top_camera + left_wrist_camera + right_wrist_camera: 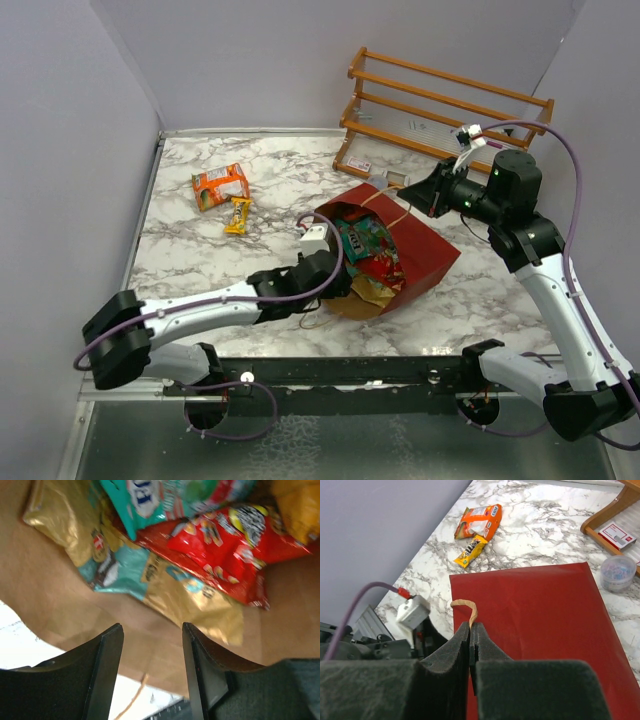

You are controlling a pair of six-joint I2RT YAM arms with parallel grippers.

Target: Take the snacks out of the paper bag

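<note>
The red paper bag (425,255) lies on its side mid-table, its mouth facing left. Several snacks sit inside it: a red packet (220,545), a teal packet (160,500), a gold-and-teal pouch (150,575) and a yellow-orange packet (300,505). My left gripper (152,627) is open and empty, over the brown inner paper at the bag's mouth (335,270), just short of the pouch. My right gripper (471,626) is shut on the bag's string handle (469,609) and holds the upper edge up (408,192). An orange packet (220,185) and a yellow bar (238,215) lie outside, at the back left.
An orange wooden rack (440,110) stands at the back right. A small clear plastic cup (618,572) sits in front of it, beside the bag. The orange packet (477,522) and the yellow bar (471,550) also show in the right wrist view. Walls close in the left, back and right.
</note>
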